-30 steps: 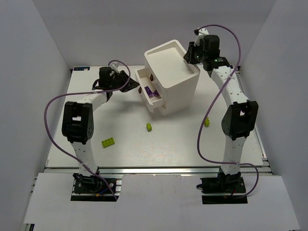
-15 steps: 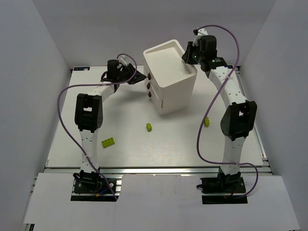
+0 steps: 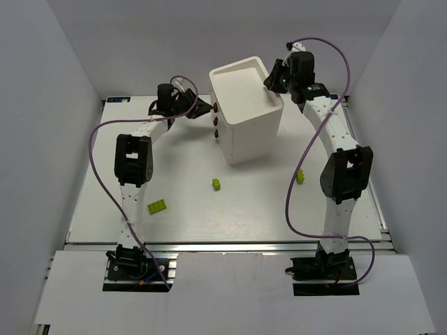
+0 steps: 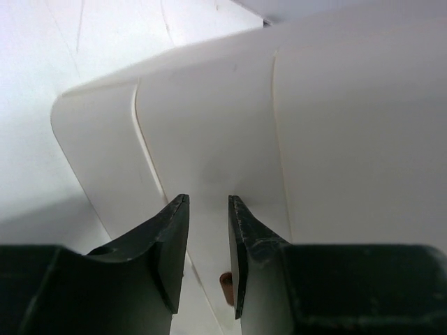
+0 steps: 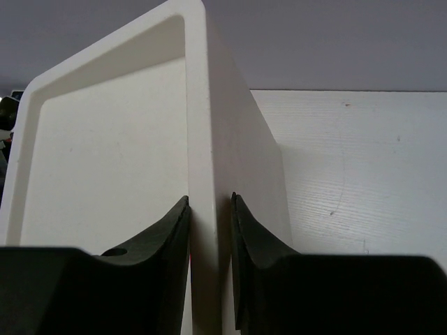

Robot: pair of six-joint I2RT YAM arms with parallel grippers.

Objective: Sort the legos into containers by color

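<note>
The tall white cabinet (image 3: 253, 118) stands at the back middle with all three drawers pushed in, their reddish-brown knobs (image 3: 216, 120) facing left. My left gripper (image 3: 205, 108) hovers right at that front, jaws a little apart. In the left wrist view the left gripper (image 4: 208, 199) shows the drawer face (image 4: 209, 139) through the gap and one knob (image 4: 226, 285) low by the right finger. My right gripper (image 3: 272, 82) clamps the cabinet's top rim (image 5: 199, 105), a finger on each side, as the right gripper (image 5: 209, 198) shows. Three lime legos (image 3: 217, 184) (image 3: 158, 206) (image 3: 301, 176) lie on the table.
The white table (image 3: 181, 160) is boxed in by grey walls on the left, right and back. Purple cables (image 3: 94, 139) loop off both arms. The lime bricks lie in front of the cabinet, between the two arm bases.
The open drawer with purple bricks has been pushed shut. My left gripper moved right up to the cabinet front. The cabinet turned slightly; the right gripper stayed on its rim.
</note>
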